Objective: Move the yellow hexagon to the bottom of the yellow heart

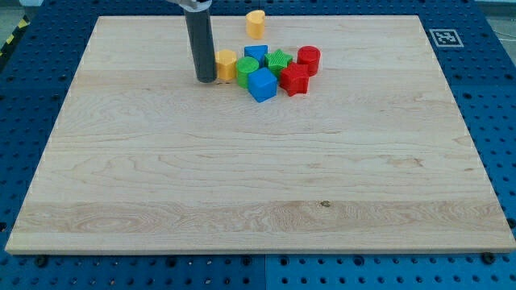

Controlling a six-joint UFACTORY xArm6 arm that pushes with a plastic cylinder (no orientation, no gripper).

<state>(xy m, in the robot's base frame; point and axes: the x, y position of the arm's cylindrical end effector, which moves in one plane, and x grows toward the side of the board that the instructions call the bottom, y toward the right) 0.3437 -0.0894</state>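
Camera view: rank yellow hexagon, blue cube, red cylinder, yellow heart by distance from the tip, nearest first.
1. Yellow hexagon, just to the view's right of my tip.
2. Blue cube, further right, at the cluster's bottom edge.
3. Yellow heart, alone toward the view's top.
4. Red cylinder, at the cluster's far right.

A pale wooden board (258, 185) lies on a blue perforated bench (492, 97). Near the board's top edge sits a yellow heart (255, 24). Below it is a tight cluster: yellow hexagon (226, 64), green cylinder (247, 70), two blue blocks (262, 84) (one (256, 54) behind), green star (279, 61), red star (294, 80), red cylinder (309, 60). My tip (205, 80) rests at the hexagon's left.
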